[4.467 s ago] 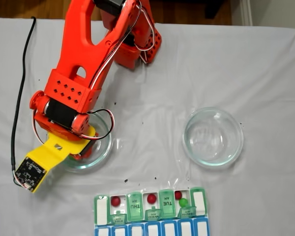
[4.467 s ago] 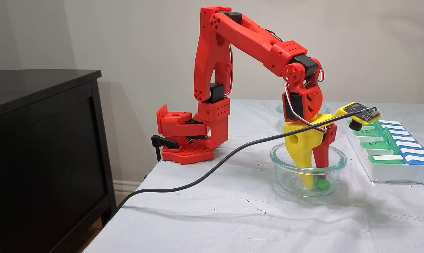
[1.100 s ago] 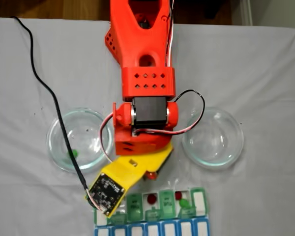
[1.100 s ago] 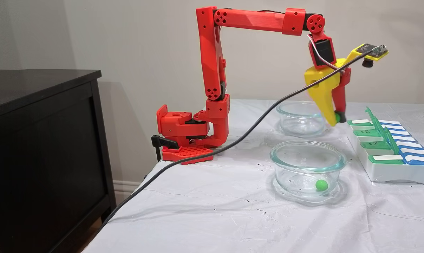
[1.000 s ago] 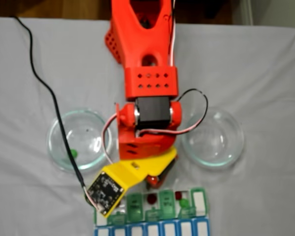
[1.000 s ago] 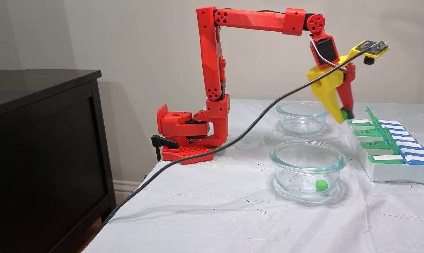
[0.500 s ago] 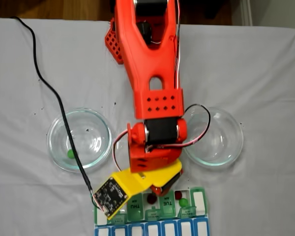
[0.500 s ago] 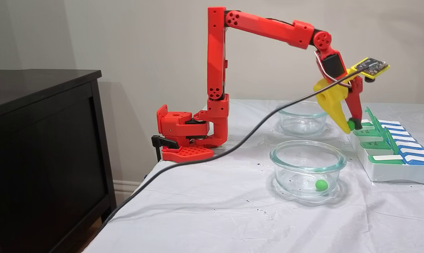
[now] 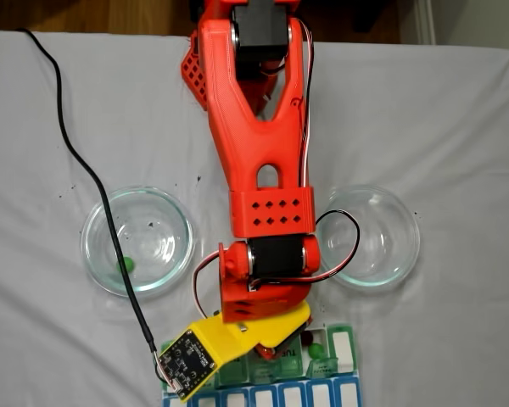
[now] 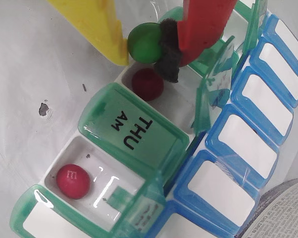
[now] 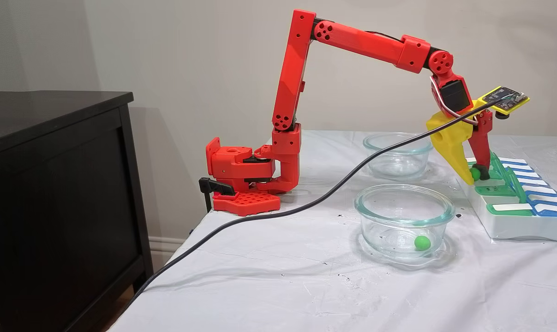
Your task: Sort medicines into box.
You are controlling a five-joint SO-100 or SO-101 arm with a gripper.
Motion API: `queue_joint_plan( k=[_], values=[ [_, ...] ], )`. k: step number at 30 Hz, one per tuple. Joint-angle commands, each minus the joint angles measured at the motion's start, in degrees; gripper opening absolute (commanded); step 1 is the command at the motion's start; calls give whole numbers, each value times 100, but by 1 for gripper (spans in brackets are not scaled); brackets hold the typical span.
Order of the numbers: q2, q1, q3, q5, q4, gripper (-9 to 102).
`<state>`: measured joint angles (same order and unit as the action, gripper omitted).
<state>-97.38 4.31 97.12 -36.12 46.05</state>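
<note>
- While spread with a white cloth, counter (image 11: 269,286) carrying two glass dishes and the pill organizer (image 11: 518,226) at the right in the side fixed view.
- Near glass dish (image 11: 405,221) holding one green pill (image 11: 422,242); far glass dish (image 11: 397,154) looking empty.
- Fingers (image 10: 154,47) pinching a green pill (image 10: 145,42), hovering above an open compartment already holding a red pill (image 10: 148,84), beside the closed THU AM lid (image 10: 131,131).
- Another red pill (image 10: 73,181) lying in the next open compartment.
- Risk, as a judgement: released from off-centre, bouncing off the compartment wall or the raised lid, rolling onto the cloth.
</note>
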Motion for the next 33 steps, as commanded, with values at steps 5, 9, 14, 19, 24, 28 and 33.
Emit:
queue_joint_plan(
  k=[5, 9, 14, 19, 24, 28, 33],
  values=[
    [-229, -185, -1213, -229, 167, 0],
    [-264, -193, -1178, -316, 211, 0],
    [-343, -97, -905, -404, 97, 0],
    [-413, 35, -738, -501, 264, 0],
    [-439, 114, -712, -580, 580, 0],
    [-457, 176, -633, -633, 791, 0],
    [-510, 141, -571, -598, 589, 0]
  ],
)
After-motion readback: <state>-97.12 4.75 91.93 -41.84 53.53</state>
